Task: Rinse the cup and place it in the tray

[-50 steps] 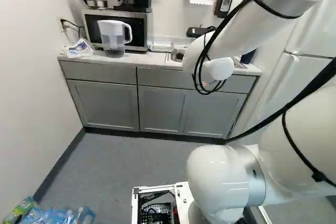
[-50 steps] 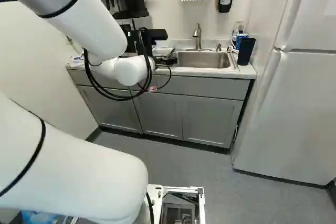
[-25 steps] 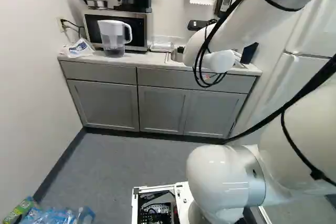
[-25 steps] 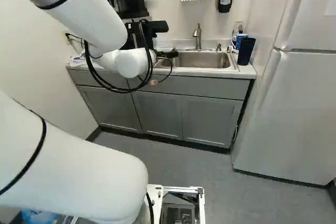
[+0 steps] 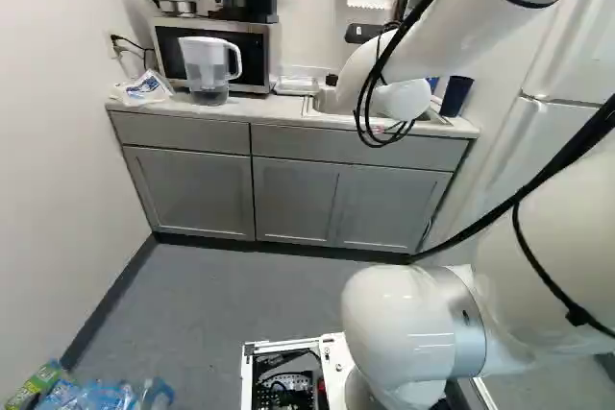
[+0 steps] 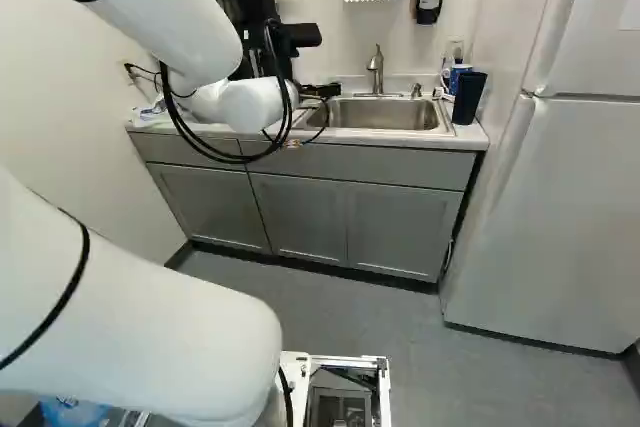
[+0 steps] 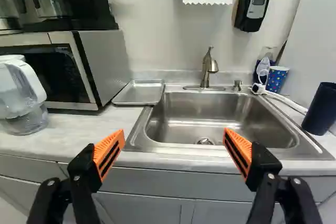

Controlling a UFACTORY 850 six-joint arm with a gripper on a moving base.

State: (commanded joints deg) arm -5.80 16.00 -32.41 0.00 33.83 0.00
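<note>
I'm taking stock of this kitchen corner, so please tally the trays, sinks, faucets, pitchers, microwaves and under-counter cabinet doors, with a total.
Tray: 1
Sink: 1
Faucet: 1
Pitcher: 1
Microwave: 1
Cabinet doors: 3
Total: 8

Sink (image 7: 194,111): mostly behind the arm (image 5: 461,31) in the left base view
Pitcher (image 7: 21,93): clipped by the wrist view's edge
Dark cup (image 7: 320,109): clipped there too
Fridge (image 6: 545,237): runs out of the right base view

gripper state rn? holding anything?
Gripper: open, fingers wide apart, nothing between the pads.
</note>
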